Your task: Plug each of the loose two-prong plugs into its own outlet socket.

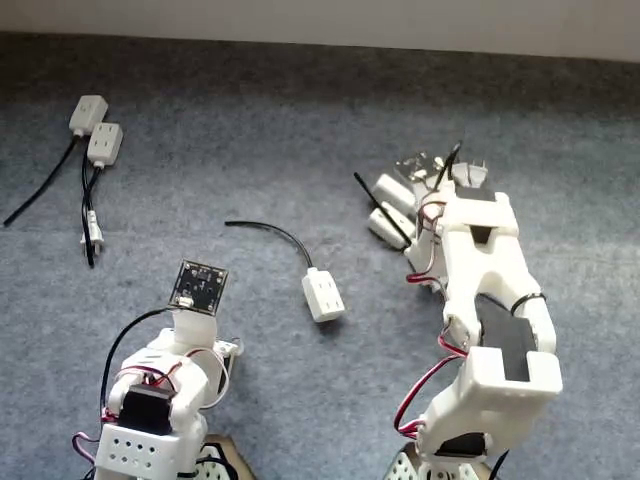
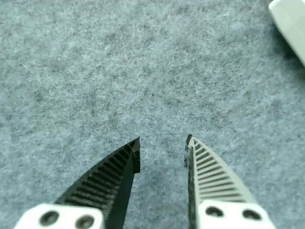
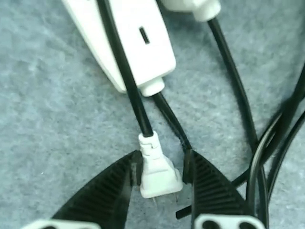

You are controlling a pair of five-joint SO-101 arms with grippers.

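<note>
White plug point(image 3: 159, 176) between open jaws of right gripper point(image 3: 162, 160), toward far right of surface point(image 1: 300, 120), left gripper point(image 2: 162, 147) spread apart at near left

In the high view the right arm point(image 1: 485, 270) covers the right claw point(image 3: 162, 157) and part of the white socket blocks point(image 1: 392, 205) beside it, so how blocks and cords lie beneath cannot be told. The left arm point(image 1: 160, 400) is cut by the lower edge, and its camera board point(image 1: 200, 286) hides the left claw point(image 2: 162, 143). From the left wrist a white body point(image 2: 290, 24) is cropped at the corner; which thing it is is unclear. From the right wrist a socket block point(image 3: 133, 43), a second white piece point(image 3: 193, 5) and the black cords point(image 3: 267, 143) run off the edges. Whether the plug point(image 3: 159, 174) rests on the worktop point(image 3: 47, 119) cannot be told. A far small plug point(image 1: 93, 236) is too small to show prongs.
</note>
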